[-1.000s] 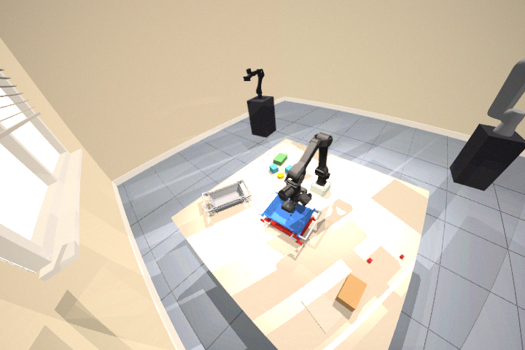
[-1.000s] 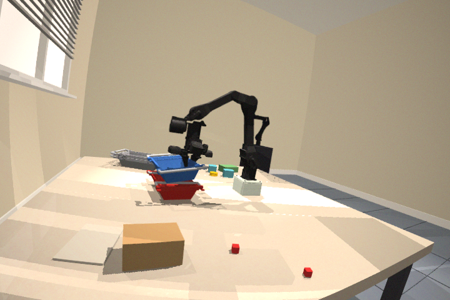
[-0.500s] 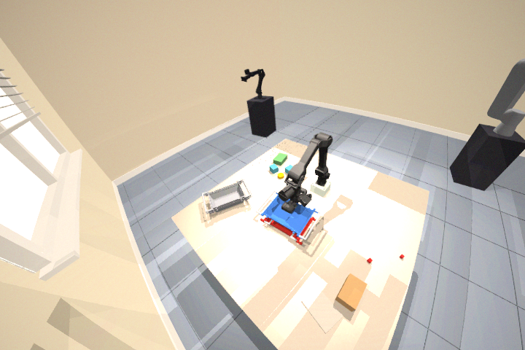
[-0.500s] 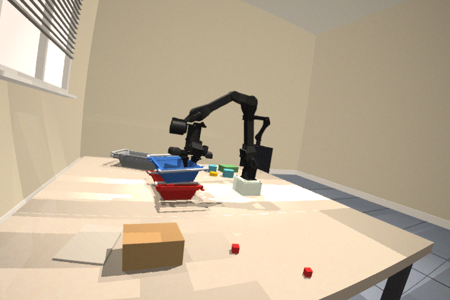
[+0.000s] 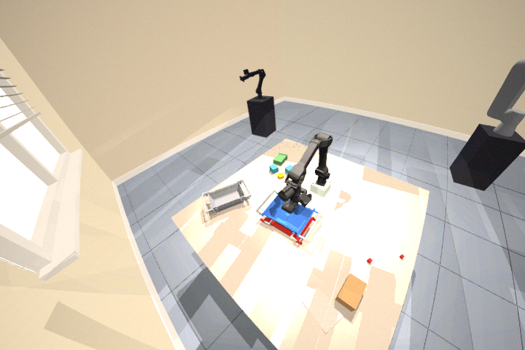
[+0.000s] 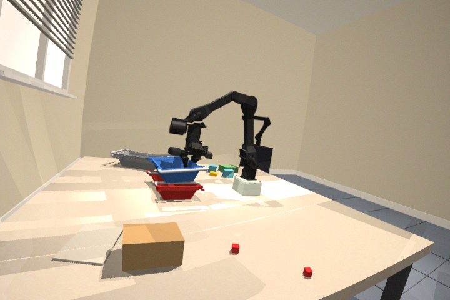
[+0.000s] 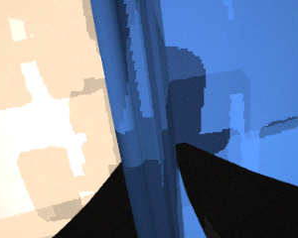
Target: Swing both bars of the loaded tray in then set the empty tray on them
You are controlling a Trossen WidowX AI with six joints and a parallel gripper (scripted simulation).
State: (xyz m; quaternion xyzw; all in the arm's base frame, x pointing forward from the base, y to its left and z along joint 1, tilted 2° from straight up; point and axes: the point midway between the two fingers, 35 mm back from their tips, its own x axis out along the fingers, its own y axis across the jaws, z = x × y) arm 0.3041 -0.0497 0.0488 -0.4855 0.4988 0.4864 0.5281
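Observation:
The red loaded tray (image 5: pixel 286 230) (image 6: pixel 177 191) stands on the table in front of the arm's base. The blue empty tray (image 5: pixel 278 214) (image 6: pixel 177 174) (image 7: pixel 255 59) sits level directly above it, close over its rim. A pale wire bar (image 6: pixel 177 182) shows between the two trays. I cannot tell whether the blue tray rests on it. My gripper (image 5: pixel 296 203) (image 6: pixel 187 161) (image 7: pixel 157 157) is shut on the blue tray's long side wall, one finger inside and one outside. The red tray's load is hidden under the blue tray.
A grey tray (image 5: pixel 226 197) (image 6: pixel 133 159) lies to the left. Green (image 5: pixel 280 158), cyan and yellow blocks lie behind the trays. The arm's white pedestal (image 5: pixel 320 188) (image 6: pixel 247 185) stands to the right. A cardboard box (image 5: pixel 351 292) (image 6: pixel 152 245) and two red cubes (image 6: pixel 235 248) (image 6: pixel 307 272) lie near the front.

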